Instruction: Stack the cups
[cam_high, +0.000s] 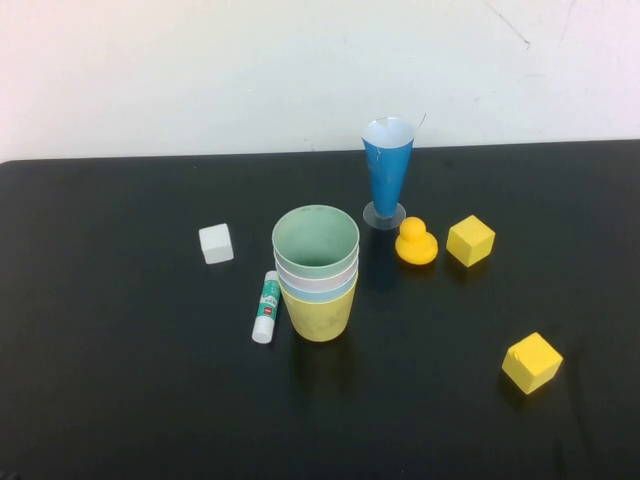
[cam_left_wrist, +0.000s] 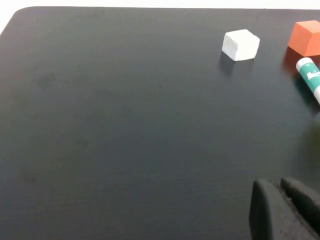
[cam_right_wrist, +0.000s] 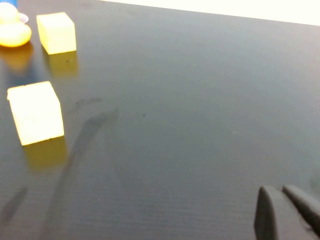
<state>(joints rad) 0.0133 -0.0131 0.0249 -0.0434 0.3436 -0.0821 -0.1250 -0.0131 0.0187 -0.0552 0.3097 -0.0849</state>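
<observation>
The table (cam_high: 120, 380) had a smooth black surface with a faint sheen. The stacked cups (cam_high: 317, 272) looked like matt plastic, as did the white cube (cam_high: 216, 243). The yellow duck (cam_high: 415, 243) appeared smooth and slightly glossy.

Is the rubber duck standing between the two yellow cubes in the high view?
No, the rubber duck stands between the blue cone glass and one yellow cube; the other yellow cube lies nearer the robot.

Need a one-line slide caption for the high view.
Four cups nested in one stack amid distractors; left tool and right tool parked, shut.
</observation>
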